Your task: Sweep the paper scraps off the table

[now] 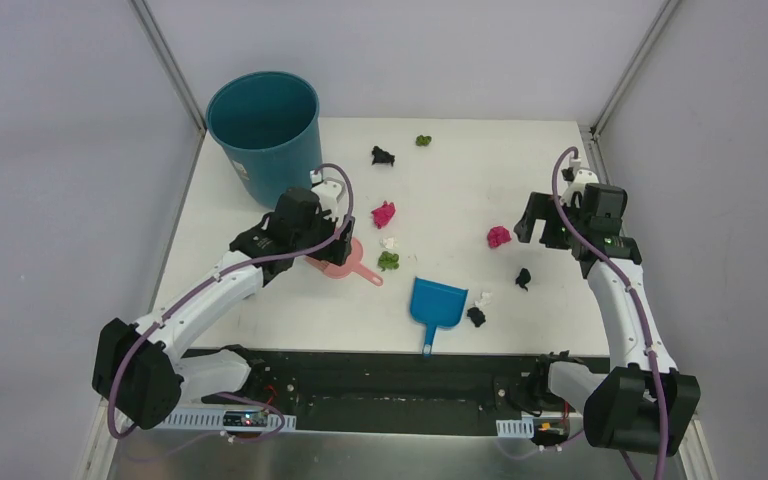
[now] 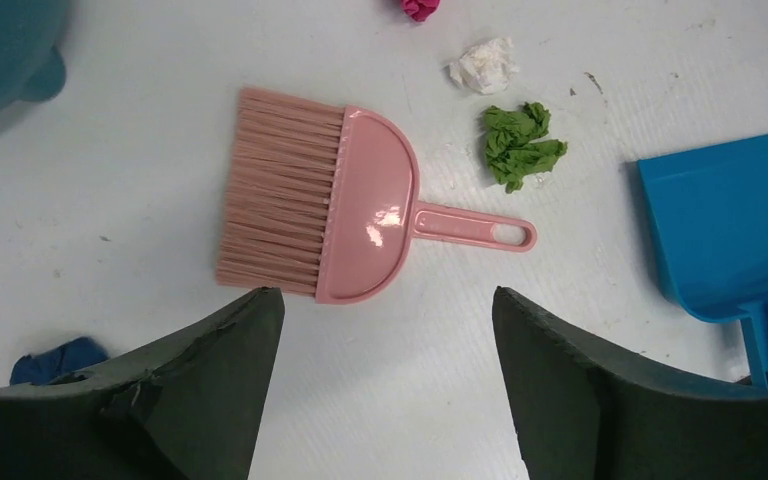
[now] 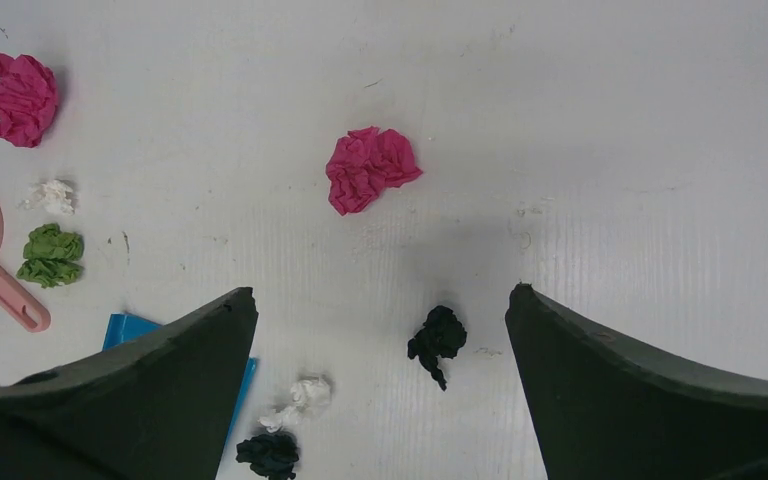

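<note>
Left hand [image 2: 385, 312] hovers empty and spread wide just over the pink plastic bristle brush [image 2: 360, 205] lying flat on the white desk [image 1: 480, 180]; the right hand [image 3: 380, 292], equally spread and empty, hangs well right of that brush. Crumpled paper scraps [image 3: 370, 168], magenta, black, green and white, lie mostly right of and beyond the brush, probably featherlight and skittish: push them with bristles, gripping the brush's stiff domed back.

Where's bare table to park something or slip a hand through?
Free: the table between the left magenta wad and right magenta wad; the back right corner beyond the olive wad; the near strip left of the dustpan. Crowded: white wad and green wad by the brush handle; black wad beside the dustpan's right.
</note>
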`<state>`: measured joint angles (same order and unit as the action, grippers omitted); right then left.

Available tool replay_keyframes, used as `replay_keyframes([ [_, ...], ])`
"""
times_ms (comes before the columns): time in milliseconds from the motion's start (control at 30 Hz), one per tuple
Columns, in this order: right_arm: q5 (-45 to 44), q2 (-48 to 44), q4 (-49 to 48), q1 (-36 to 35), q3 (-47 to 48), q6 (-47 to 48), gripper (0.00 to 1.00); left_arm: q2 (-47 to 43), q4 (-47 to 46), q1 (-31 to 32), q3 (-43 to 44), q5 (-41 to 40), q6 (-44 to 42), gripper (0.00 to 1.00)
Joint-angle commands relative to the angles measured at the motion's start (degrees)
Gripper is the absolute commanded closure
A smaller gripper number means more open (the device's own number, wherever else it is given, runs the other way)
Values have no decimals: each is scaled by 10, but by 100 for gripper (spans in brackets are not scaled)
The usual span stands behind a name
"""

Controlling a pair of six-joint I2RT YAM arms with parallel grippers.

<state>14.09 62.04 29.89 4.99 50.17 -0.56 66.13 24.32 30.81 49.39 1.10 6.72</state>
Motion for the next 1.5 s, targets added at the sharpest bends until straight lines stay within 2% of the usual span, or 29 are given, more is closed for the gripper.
replay_keyframes([
  [0,2,-12,-29,2,16,-10,0,14,8,4,23,-47,16,22],
  [167,36,-19,-30,3,-2,51,0,57,2,19,15,-33,23,29],
  [500,105,-46,-23,5,-22,80,2,132,30,88,19,-76,53,31],
  [667,112,-44,-22,5,-25,89,2,185,50,93,41,-74,76,32],
  [800,124,-32,-21,4,-22,87,2,176,49,93,61,-111,165,32],
  [900,130,-29,-21,5,-23,86,3,132,44,93,51,-223,245,24],
  [1000,134,-31,-19,4,-23,86,3,93,29,93,28,-306,317,22],
  [1200,137,-38,-13,4,-20,89,3,76,40,92,-7,-365,456,29],
  [1300,147,-39,-7,4,-20,88,3,70,53,92,-41,-394,560,41],
  [1400,158,-41,-3,3,-20,90,3,78,53,92,-53,-399,597,45],
  [1467,160,-42,-1,2,-19,91,3,86,52,92,-58,-411,615,45],
])
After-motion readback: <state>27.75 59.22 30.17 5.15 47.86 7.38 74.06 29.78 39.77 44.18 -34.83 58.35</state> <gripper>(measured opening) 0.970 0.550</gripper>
